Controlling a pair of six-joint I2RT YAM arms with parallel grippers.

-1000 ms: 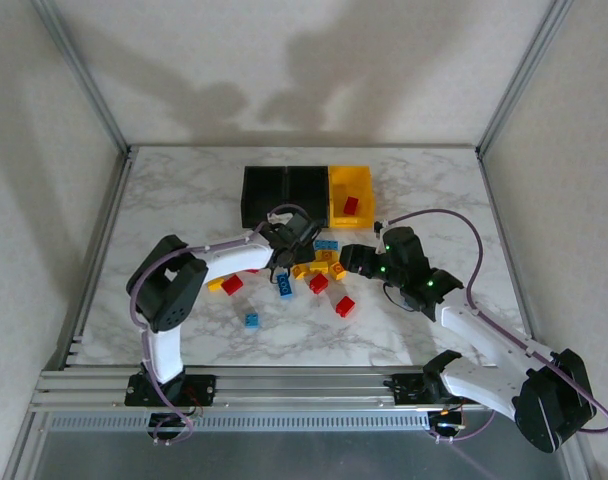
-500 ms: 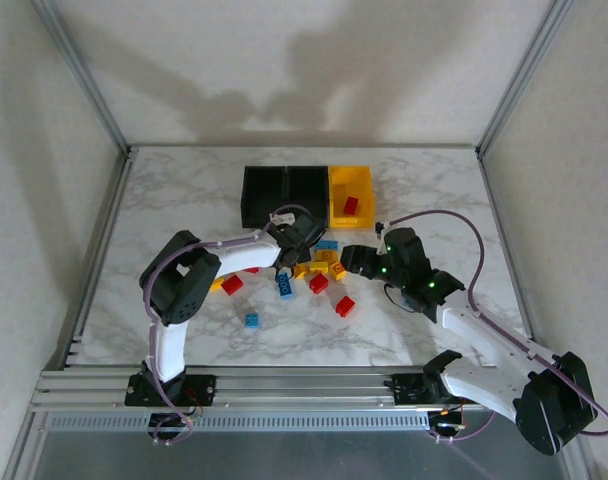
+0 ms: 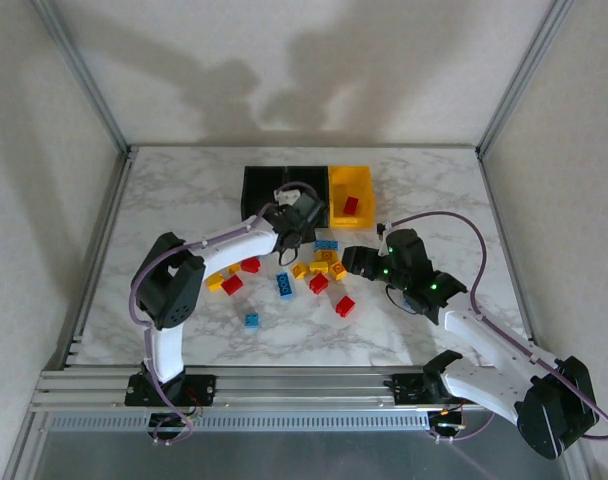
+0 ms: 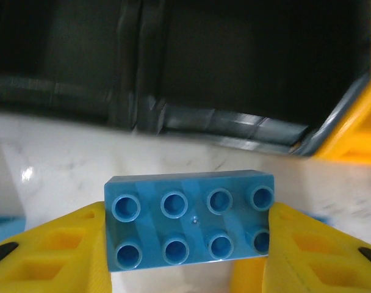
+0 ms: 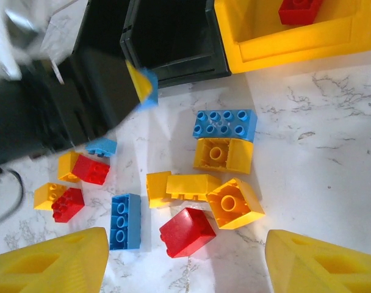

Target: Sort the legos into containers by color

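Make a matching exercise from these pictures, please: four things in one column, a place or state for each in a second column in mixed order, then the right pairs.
Column one
1. blue eight-stud brick
2. far red brick
3. right pincer
4. small blue brick

Column two
A. inside the yellow bin
B. alone on the table, nearer the arm bases than the pile
C. gripped between the fingers of the left pincer
D. open, facing the loose pile

Pairs: 1-C, 2-A, 3-D, 4-B
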